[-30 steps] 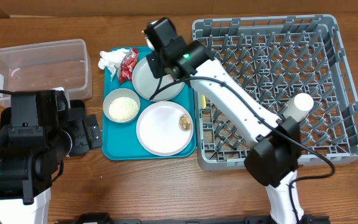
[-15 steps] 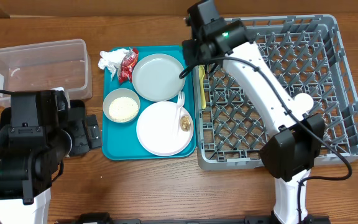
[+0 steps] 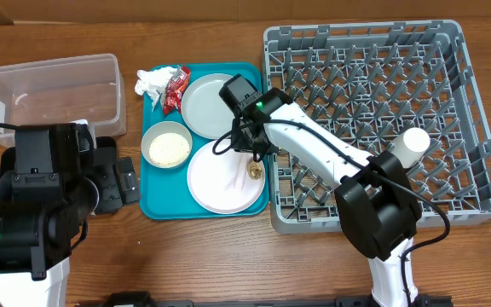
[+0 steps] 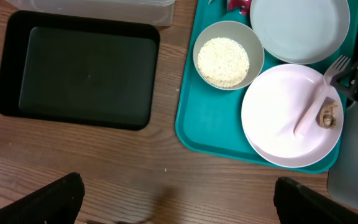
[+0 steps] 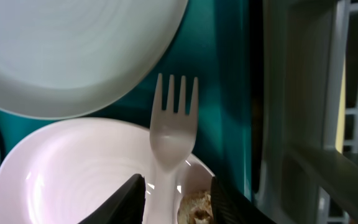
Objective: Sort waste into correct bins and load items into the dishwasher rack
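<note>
Right pincer (image 5: 178, 182) poised over the white plastic fork (image 5: 174, 134), which lies with its handle on the round white-pink plate (image 3: 216, 183) and its tines reaching off the rim toward the round pale grey-blue plate (image 3: 203, 107). Both plates sit on the teal serving tray (image 3: 156, 200). The jaws stand parted on either side of the handle and are not clamped on it. The left pincer (image 4: 176, 182) hangs wide open and empty above the bench, near the shallow black rectangular tray (image 4: 79, 68).

Hazards, as judged from this position:
- The tiny brown food morsel (image 5: 194, 208) lies just beside the handle, inside the right jaw's path. Closing here would likely trap it against the fork, or push it off the plate.
- The handle is slim and smooth, so an off-centre grip may let the fork pivot or slip out.
- A fingertip pressing the plate near its edge could tilt it.
- The large square grey plastic dishwasher rack (image 3: 476, 128) has open gaps, and a fork released flat may drop through the grid or wedge between pegs.
</note>
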`<state>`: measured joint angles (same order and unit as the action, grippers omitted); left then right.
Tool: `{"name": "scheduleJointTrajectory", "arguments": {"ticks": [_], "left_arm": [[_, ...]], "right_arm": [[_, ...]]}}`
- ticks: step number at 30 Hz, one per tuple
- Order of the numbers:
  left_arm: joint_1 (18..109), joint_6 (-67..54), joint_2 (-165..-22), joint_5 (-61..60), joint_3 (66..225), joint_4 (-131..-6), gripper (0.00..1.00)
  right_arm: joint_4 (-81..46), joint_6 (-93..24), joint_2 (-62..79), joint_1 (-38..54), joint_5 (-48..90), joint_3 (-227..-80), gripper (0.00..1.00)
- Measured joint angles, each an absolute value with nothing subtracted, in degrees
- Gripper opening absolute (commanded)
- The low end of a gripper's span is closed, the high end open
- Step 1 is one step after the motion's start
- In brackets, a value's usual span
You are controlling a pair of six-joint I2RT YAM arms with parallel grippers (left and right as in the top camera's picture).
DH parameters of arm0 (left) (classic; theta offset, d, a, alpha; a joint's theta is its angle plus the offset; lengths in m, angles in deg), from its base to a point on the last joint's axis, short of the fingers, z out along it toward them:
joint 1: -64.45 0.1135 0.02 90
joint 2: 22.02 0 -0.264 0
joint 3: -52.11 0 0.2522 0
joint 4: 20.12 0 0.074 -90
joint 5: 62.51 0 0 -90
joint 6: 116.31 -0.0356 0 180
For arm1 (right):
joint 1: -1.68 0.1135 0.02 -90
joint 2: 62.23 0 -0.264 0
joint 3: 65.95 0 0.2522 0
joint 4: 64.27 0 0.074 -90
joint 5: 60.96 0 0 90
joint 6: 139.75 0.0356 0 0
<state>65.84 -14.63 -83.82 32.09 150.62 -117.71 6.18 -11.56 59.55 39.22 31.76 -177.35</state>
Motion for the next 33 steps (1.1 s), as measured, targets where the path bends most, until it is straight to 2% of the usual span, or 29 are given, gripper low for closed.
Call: {"name": "scheduleJointTrajectory", "arguments": {"ticks": [10,13,33], "left_arm": [[65.84,-14.63,-83.82,32.11,150.62,-117.69,1.0],[65.84,-14.63,-83.82,32.09,150.62,-117.71,1.0],[65.84,-14.63,-83.82,32.09,150.62,-117.71,1.0]], "right_arm": [[-0.31,-9.87,59.22,40.51,31.19,-172.2,0.37],[-1.47,-9.72,58.76,40.44,30.91,-171.43,0.34],[1.37,-12.08,58.61,41.62,30.95,-171.54,0.34]]}}
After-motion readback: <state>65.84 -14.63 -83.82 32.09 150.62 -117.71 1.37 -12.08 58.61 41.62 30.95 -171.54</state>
